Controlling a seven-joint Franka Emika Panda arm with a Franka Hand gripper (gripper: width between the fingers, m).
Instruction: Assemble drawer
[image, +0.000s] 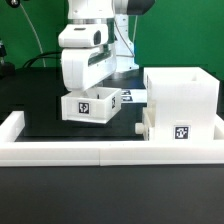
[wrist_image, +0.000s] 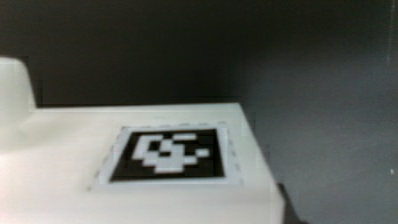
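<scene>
Where the black counter (image: 35, 118) meets the long low white wall (image: 100, 152) at the front, a small white open-top plastic tray (image: 90, 106) stands just behind it, near the middle. The white arm's claw (image: 88, 91) reaches down into this tray. It grips the tray's wall. The wrist view shows a black-and-white square tag (wrist_image: 169, 152), close and blurred, on a white face. Toward the exterior view's right stands the tall white box-shaped plastic housing (image: 183, 90), with a second small white tray (image: 148, 126) just beside its base. Farther back lies the marker board (image: 128, 97).
</scene>
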